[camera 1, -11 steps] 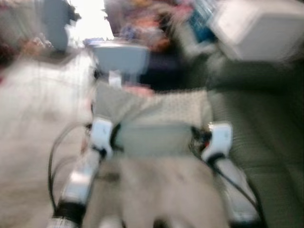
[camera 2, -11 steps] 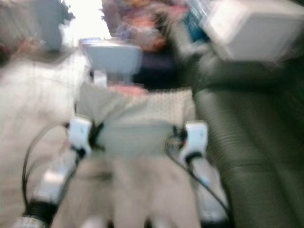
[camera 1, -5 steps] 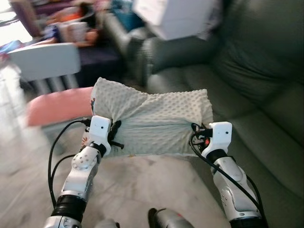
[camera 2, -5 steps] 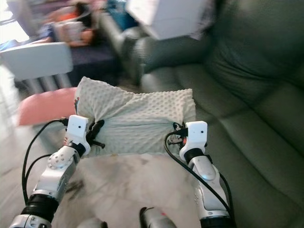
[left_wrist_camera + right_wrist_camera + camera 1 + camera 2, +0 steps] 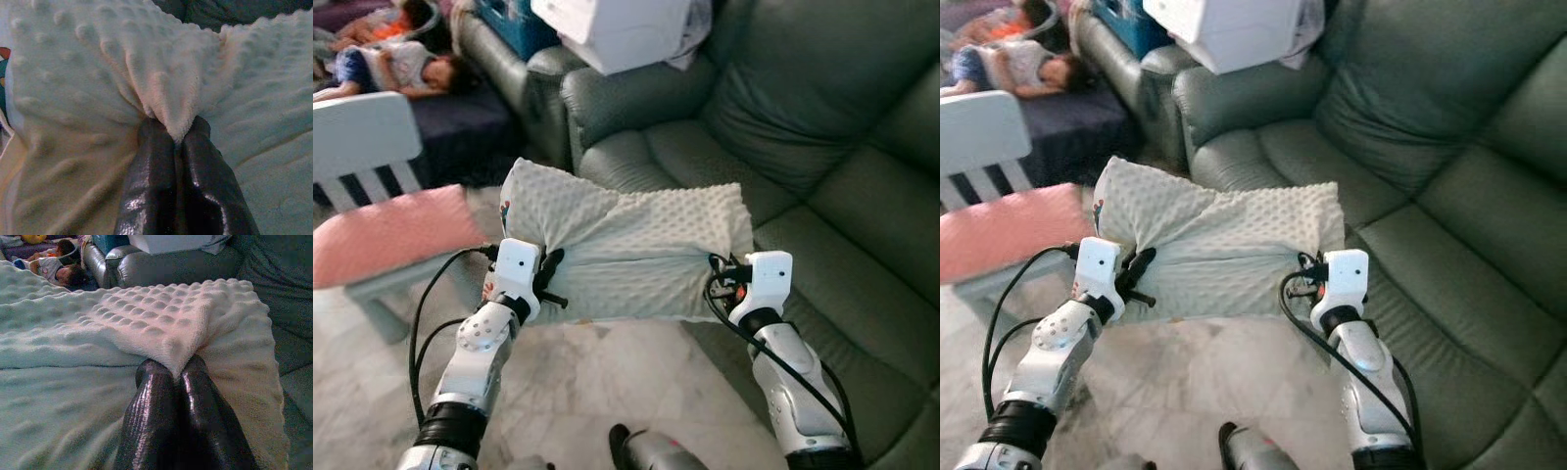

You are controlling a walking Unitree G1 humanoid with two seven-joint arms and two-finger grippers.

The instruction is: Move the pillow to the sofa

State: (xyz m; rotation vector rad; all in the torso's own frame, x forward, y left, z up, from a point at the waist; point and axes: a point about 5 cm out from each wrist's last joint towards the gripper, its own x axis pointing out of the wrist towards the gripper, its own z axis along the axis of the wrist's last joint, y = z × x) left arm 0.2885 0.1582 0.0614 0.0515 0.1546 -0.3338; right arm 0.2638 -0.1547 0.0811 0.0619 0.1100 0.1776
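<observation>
Pillow point(image 5: 626, 250) pinched by both grippers, underside hidden

1 pillow point(image 5: 626, 250), 1 sofa point(image 5: 803, 147), 2 tools

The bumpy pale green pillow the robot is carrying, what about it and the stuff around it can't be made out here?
- Bumpy pale green pillow: underside hidden; eye views look down on it.
- Left gripper and right gripper: fingertips buried in pinched fabric folds in the wrist views.
- White box on the grey-green leather sofa: top cut off by the frame edge.
- Floor under the pillow: covered by it.
</observation>
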